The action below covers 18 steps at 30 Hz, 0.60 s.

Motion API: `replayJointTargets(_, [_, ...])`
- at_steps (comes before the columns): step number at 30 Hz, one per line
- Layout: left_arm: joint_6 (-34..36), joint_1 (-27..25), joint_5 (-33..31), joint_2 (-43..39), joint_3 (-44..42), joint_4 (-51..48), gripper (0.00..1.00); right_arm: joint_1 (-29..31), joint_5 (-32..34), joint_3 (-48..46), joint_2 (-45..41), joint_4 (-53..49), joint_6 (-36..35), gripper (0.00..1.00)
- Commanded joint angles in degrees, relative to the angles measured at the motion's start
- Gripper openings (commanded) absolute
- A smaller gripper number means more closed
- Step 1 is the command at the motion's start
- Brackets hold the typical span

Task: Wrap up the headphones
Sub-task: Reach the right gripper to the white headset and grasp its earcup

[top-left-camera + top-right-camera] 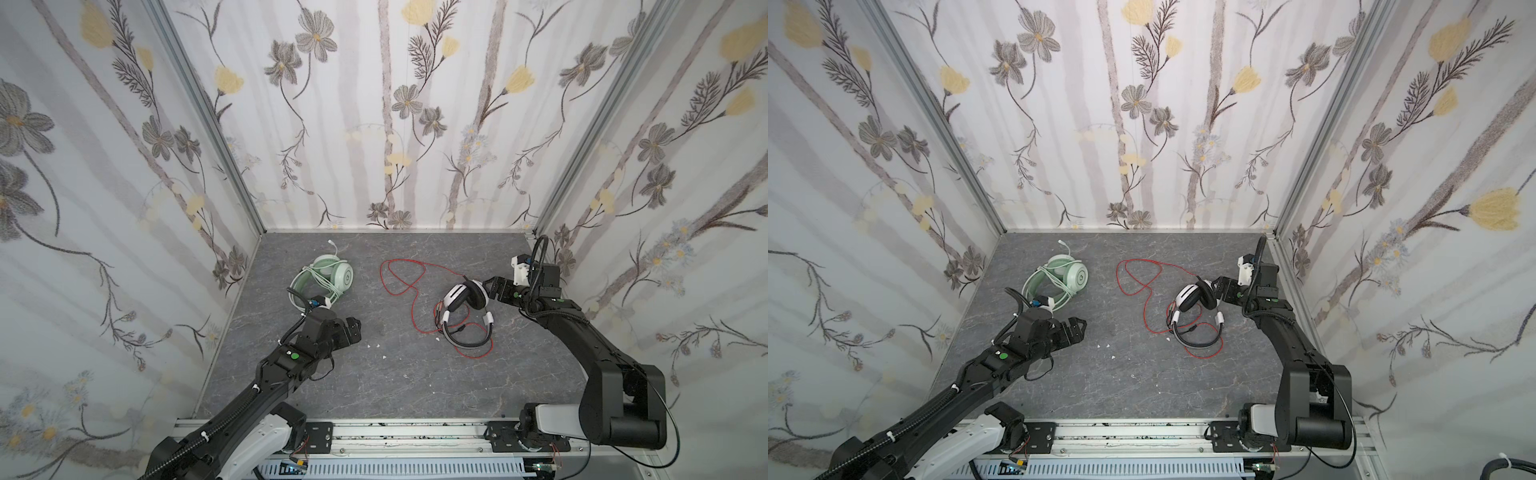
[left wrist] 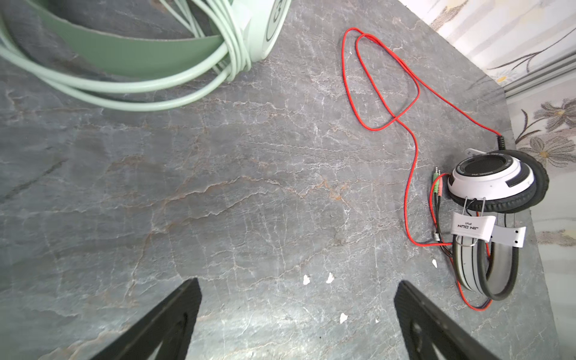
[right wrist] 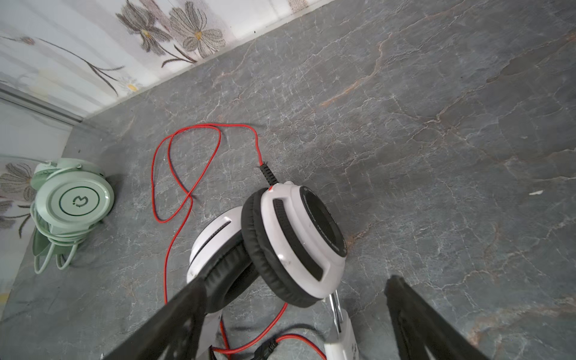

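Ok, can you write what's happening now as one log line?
green headphones: cable wrapped | white headphones: red cable loose | left pincer: open, empty | right pincer: open, at white headphones

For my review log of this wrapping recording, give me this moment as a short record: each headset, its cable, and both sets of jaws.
mint green over-ear headset: lying on the grey marble-look tabletop, back left
green cable: looped around that headset
white-and-black over-ear headset: lying right of centre
thin red cable: loose on the tabletop, unwrapped
left jaws: open, empty, over the tabletop
right jaws: open at the white headset's ear cups; contact unclear
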Motion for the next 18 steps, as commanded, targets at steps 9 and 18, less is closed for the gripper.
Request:
replayJointTargets(9, [1.95,0.45,2.02,-0.70,0.62,2.41,1.00,7.05,10.05,5.72,8.06,-6.39,-6.30,0.92])
replayJointTargets(18, [2.29,0.89,2.93,2.40,1.94,3.08,1.00,7.27,13.62,10.17,11.97,-7.48,-6.50,0.89])
